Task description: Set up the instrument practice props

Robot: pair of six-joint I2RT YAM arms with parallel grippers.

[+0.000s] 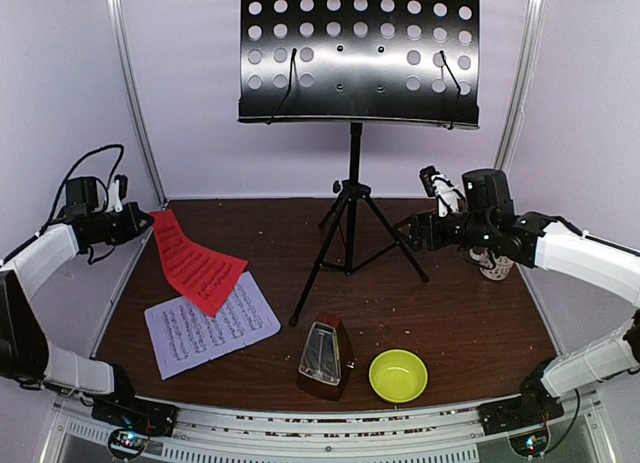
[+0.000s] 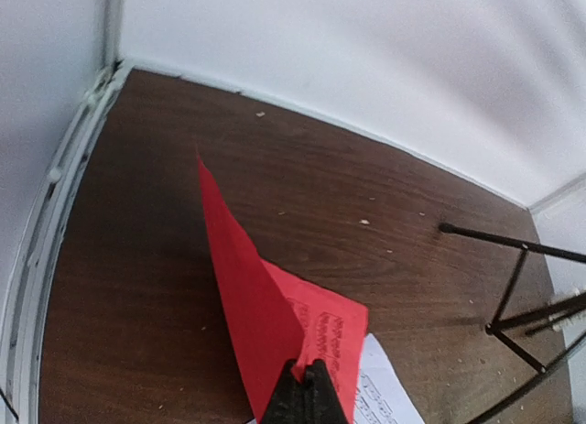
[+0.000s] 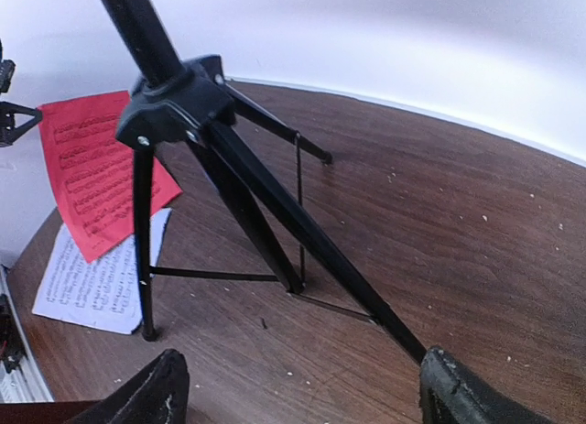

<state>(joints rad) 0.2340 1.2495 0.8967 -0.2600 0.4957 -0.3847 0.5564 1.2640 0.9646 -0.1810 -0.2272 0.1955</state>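
Red music sheet [image 1: 196, 259], printed staves, corner raised

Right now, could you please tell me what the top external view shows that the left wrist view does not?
Only the top external view shows the music stand's perforated desk, the metronome, the yellow-green bowl, the mug and the right gripper. Only the left wrist view shows, close up, the left gripper shut on the red sheet, with the sheet's edge lifted. Both show the red sheet, the white sheet, the tripod legs and the brown table.
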